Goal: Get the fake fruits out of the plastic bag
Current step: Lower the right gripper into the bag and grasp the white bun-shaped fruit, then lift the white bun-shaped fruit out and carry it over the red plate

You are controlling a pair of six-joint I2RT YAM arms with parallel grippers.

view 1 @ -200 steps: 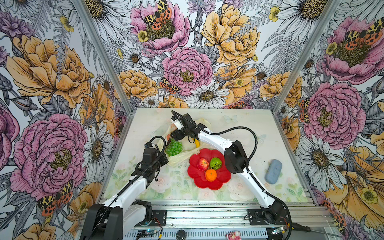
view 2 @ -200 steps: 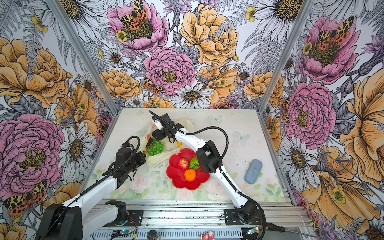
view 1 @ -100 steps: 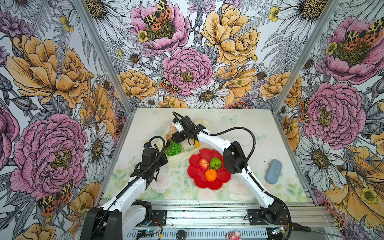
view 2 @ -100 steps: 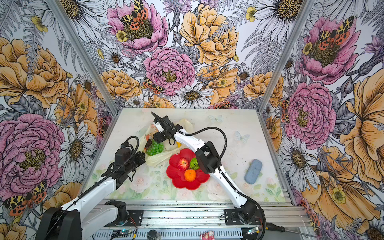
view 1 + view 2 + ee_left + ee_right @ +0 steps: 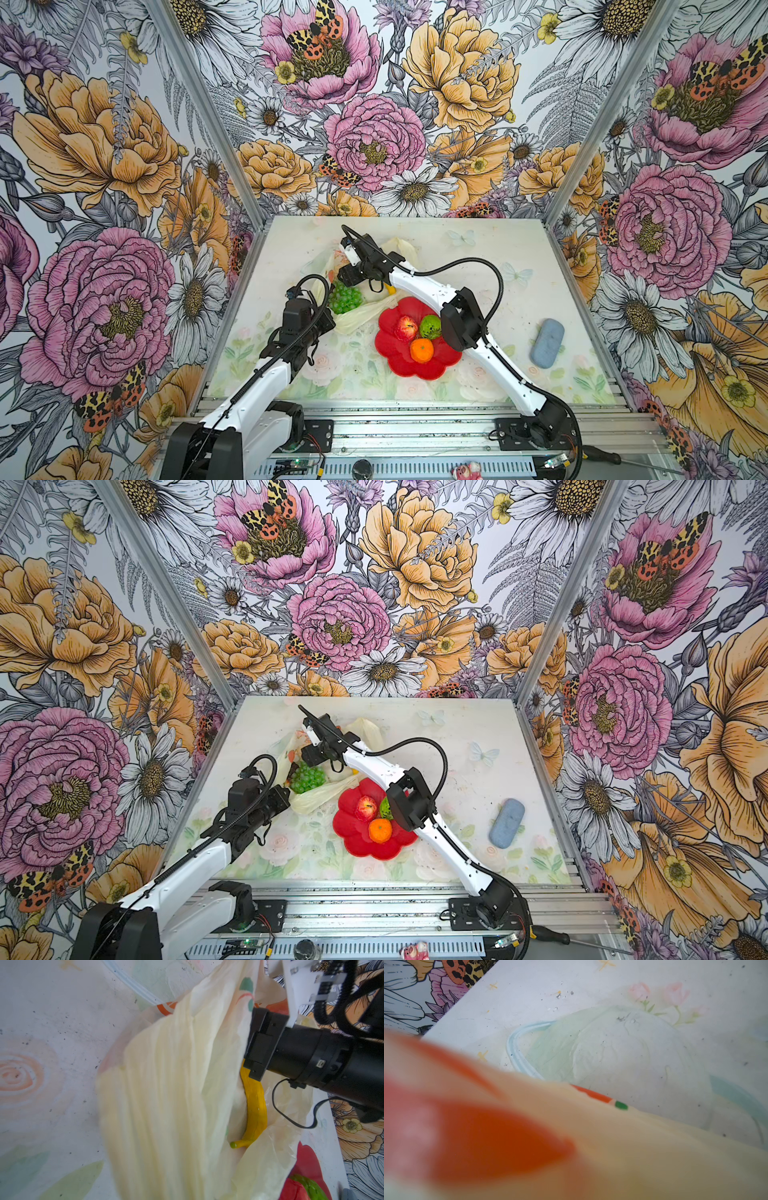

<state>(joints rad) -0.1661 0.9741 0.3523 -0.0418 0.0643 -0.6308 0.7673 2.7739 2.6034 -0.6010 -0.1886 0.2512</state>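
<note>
left gripper [image 5: 328, 323]: closed, pinching the plastic bag [image 5: 361, 318] at its near edge.
right gripper [image 5: 348, 277]: hovering in the bag mouth; jaws hidden, opening unclear.
grape bunch [image 5: 345, 298]: lying in the mouth, just near of right gripper.
banana [image 5: 254, 1105]: lying inside the bag, beneath right wrist.

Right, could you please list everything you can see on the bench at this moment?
thin pale-yellow plastic bag: one, translucent, left of the plate
green plastic grape bunch: one, green, at the bag's mouth
yellow plastic banana: one, yellow, inside the bag
red flower-shaped plate: one, red, centre
red plastic apple: one, red, on plate
round green plastic fruit: one, green, on plate
round orange plastic fruit: one, orange, on plate
grey-blue oval pad: one, grey-blue, right of plate
black-handled screwdriver: one, black, front rail
small pink plush toy: one, pink, front rail
left fingers: black, shut on the bag
right arm: white-black, reaching into the bag; fingers hidden
</note>
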